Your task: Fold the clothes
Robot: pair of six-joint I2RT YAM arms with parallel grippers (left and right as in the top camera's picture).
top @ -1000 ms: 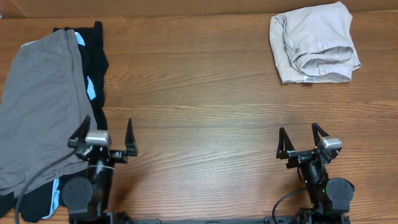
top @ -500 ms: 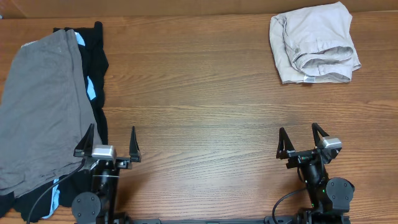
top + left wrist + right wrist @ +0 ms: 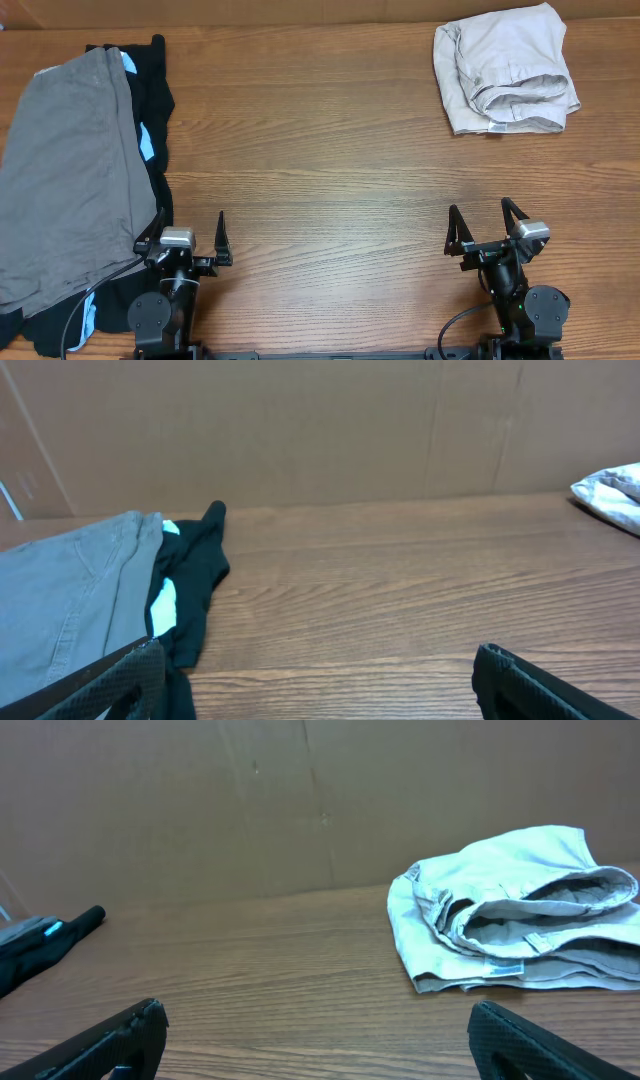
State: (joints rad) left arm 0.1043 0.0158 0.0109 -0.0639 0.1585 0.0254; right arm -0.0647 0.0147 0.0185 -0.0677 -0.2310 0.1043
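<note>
wood-grain table (image 3: 330, 150) backed by brown cardboard wall (image 3: 300, 430) holds bunched beige shorts (image 3: 505, 70).

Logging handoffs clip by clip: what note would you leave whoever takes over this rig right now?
Left pincer: open, empty, at the table's near edge beside the grey garment, which lies over the black garment.
Right pincer: open, empty, near edge, right side.
Beige shorts: far right, in a loose rumpled bundle, nothing touching them.
Done: no neat fold visible.
Left: spread and fold the shorts; the right arm looks nearer.
</note>
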